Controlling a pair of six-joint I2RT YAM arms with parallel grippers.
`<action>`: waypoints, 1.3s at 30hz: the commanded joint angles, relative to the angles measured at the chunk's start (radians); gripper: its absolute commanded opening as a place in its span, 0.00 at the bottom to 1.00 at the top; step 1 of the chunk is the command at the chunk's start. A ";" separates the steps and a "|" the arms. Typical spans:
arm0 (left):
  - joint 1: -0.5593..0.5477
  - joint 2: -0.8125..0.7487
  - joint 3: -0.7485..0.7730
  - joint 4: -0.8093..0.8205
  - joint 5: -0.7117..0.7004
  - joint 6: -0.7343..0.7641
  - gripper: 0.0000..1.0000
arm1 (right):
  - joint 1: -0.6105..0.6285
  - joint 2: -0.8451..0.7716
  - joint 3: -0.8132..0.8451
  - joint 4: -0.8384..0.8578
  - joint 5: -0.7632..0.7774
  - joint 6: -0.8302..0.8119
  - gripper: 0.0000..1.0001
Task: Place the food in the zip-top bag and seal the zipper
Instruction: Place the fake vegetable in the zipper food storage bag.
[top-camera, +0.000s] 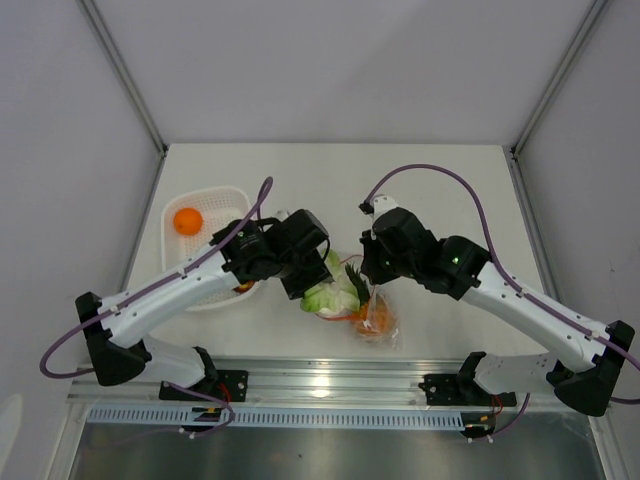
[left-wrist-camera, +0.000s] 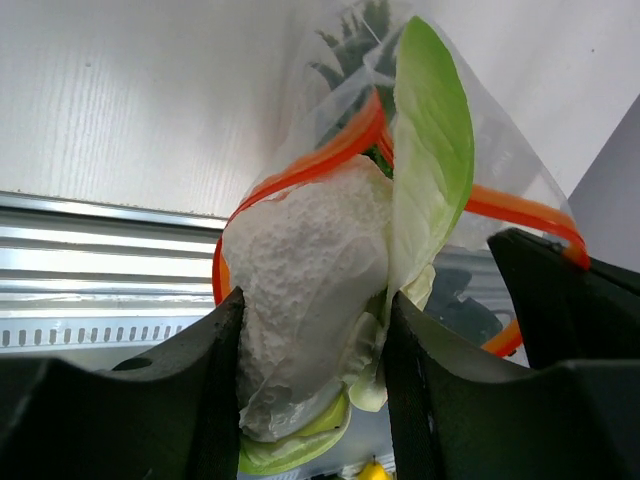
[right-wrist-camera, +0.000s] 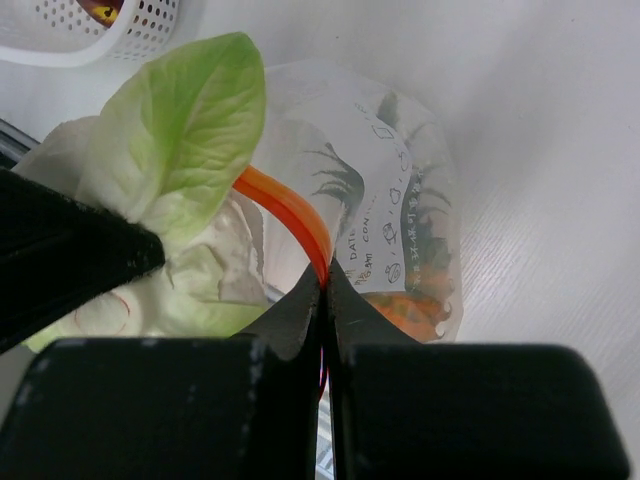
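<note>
While the right pincer (right-wrist-camera: 325, 280) pinches the slippery zipper (right-wrist-camera: 285, 210) between its tips, the left pincer (left-wrist-camera: 315, 305) seemingly clasps the soft, light leafy vegetable (left-wrist-camera: 310, 240) low down.

zip-top bag (right-wrist-camera: 400, 130) open | pineapple (right-wrist-camera: 415, 300) inside | leafy vegetable (left-wrist-camera: 310, 290) partway through mouth

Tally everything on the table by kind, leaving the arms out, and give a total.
Toy food: 4 (round orange fruit, leafy vegetable, pineapple, dark red piece)
White mesh basket: 1
Clear zip-top bag: 1
Total: 6
</note>
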 joint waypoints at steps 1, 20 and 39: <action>-0.024 0.038 0.085 -0.021 -0.054 -0.017 0.01 | 0.005 -0.021 0.035 0.054 0.009 0.018 0.00; -0.208 -0.080 0.047 0.038 -0.374 -0.123 0.01 | 0.005 0.016 0.055 0.028 0.021 0.024 0.00; -0.263 -0.026 -0.040 0.135 -0.233 -0.092 0.00 | 0.004 0.022 0.063 0.016 0.038 0.022 0.00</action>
